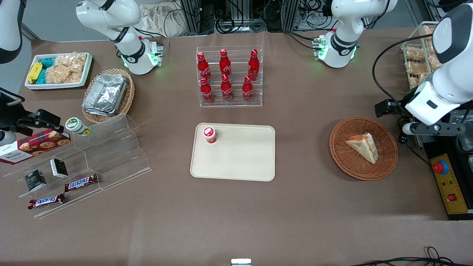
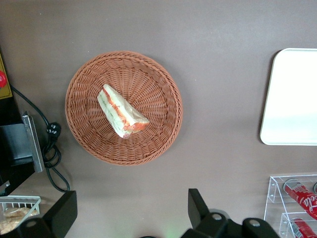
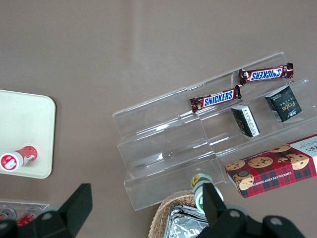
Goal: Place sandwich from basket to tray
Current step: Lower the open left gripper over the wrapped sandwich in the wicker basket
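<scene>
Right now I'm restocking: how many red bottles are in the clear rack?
6: three on the upper tier, three on the lower tier. None looks hidden.

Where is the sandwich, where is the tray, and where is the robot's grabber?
sandwich [image 1: 364, 146]: front view, middle of the pale bread face.
tray [image 1: 240, 159]: front view, bare beige floor.
gripper [image 2: 131, 208]: left wrist view, midway between its open fingertips, above the table beside the basket [image 2: 158, 84].

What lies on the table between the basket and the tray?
Nothing: bare brown table between the basket holding the sandwich and the tray, per the front view. The open tool hovers above, beside the basket.
</scene>
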